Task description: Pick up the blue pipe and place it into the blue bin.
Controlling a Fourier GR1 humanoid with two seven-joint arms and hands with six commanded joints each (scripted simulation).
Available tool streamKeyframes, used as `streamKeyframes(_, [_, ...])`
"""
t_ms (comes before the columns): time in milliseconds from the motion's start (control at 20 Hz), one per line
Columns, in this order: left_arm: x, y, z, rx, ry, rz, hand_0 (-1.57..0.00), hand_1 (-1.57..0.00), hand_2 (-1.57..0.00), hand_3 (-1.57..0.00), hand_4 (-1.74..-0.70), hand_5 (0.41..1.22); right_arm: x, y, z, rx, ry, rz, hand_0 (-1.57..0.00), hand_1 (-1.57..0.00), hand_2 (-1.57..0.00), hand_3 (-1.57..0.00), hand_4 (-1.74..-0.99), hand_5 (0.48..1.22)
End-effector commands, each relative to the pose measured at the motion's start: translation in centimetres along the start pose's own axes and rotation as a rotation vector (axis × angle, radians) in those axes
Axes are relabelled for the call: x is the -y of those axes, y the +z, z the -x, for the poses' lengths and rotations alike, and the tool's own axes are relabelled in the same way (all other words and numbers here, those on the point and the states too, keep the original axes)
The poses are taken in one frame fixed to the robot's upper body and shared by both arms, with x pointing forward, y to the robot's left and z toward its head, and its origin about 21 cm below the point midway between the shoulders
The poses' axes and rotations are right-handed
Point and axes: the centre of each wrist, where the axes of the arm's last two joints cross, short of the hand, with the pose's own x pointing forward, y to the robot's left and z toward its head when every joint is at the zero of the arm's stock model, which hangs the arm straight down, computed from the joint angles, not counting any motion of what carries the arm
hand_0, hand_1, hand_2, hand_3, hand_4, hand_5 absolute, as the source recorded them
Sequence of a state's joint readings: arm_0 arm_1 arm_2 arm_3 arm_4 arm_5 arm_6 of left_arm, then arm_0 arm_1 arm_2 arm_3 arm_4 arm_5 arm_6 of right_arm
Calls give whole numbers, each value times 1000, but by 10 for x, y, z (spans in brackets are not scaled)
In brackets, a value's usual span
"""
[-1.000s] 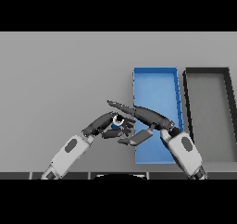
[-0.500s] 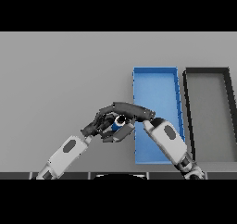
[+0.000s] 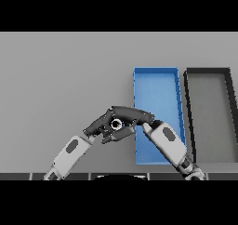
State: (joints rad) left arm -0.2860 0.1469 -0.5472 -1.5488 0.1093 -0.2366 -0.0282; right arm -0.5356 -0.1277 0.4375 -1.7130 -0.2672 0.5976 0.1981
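My left arm comes up from about seven o'clock across the grey worktop [image 3: 56,80], and my left hand [image 3: 98,126] sits just left of centre, low in the view. Its dark fingers are bent inward around the blue pipe [image 3: 115,124], which shows only as a small pale ring with a dark bore and a hint of blue, wedged between my two hands. I read that hand as closed on the pipe from the left and from beneath.

My right hand [image 3: 131,115] meets it from the other side. Its fingers reach toward nine o'clock over the top of the pipe and overlap the fingertips of my left hand, so both hands touch there. Whether the right fingers truly clasp the pipe or merely lie along it, I cannot tell. The pipe is hemmed in by both hands just outside the left wall of the blue bin [image 3: 156,72].

That bin lies at about three o'clock from the pipe; my right forearm crosses its near end. Just beside it, at the right edge, lies a black bin [image 3: 207,71].
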Motion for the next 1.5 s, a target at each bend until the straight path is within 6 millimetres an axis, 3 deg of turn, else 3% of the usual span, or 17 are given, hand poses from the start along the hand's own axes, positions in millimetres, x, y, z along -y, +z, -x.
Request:
streamKeyframes(0, [0,3,0,0,0,-9,-1486,-1478,-1390,-1465,-1719,1221,0,2,-1,-17,-3,-5,-1498,-1496,-1500,-1468,-1465,1118])
streamKeyframes(100, [-4,4,-2,-9,8,-17,-1516,-1512,-1388,-1503,-1727,1221,2,3,-1,-15,-30,18,-1524,-1523,-1525,-1505,-1475,1155])
streamKeyframes(150, [-6,5,-3,8,-18,-21,-1435,-1354,-1221,-1333,-1648,1221,3,3,-1,1,-48,31,-1533,-1533,-1534,-1518,-1480,1168])
streamKeyframes(250, [-9,6,-3,1,-112,22,-925,-866,-781,-853,-1415,1221,1,3,-1,-9,-75,34,-1547,-1546,-1548,-1537,-1487,1187])
streamKeyframes(350, [-12,8,-1,-5,-171,81,-592,-554,-500,-546,-1216,1221,-1,2,-4,-33,-60,25,-1556,-1555,-1556,-1549,-1490,1199])
streamKeyframes(400, [-10,5,-2,-10,-195,89,-473,-443,-399,-436,-1143,1187,-1,-3,-5,-59,-59,25,-1559,-1558,-1559,-1554,-1491,1204])
streamKeyframes(550, [-15,12,3,-39,-218,72,-242,-226,-204,-223,-999,930,-3,0,-4,1,-68,22,-1565,-1565,-1565,-1562,-1494,1212])
streamKeyframes(700, [-17,12,3,-75,-242,63,-123,-115,-104,-114,-915,735,-4,-3,-5,0,-52,22,-1568,-1568,-1568,-1566,-1496,1216])
streamKeyframes(850, [-15,11,3,-88,-227,60,-63,-59,-53,-58,-887,638,-2,2,-7,1,-38,28,-1569,-1569,-1569,-1569,-1493,1219])
streamKeyframes(1150, [-17,9,5,-134,-187,33,-16,-15,-13,-14,-896,562,0,-1,-5,4,-83,45,-1571,-1571,-1571,-1570,-1489,1220])
streamKeyframes(1250, [-12,12,7,-151,-179,32,-10,-9,-8,-9,-901,548,8,-2,-16,20,-143,56,-1571,-1571,-1571,-1571,-1491,1221])
streamKeyframes(1450, [-9,11,9,-169,-172,47,-3,-3,-3,-3,-915,514,26,0,-45,28,-235,69,-1571,-1571,-1571,-1571,-1639,1221])
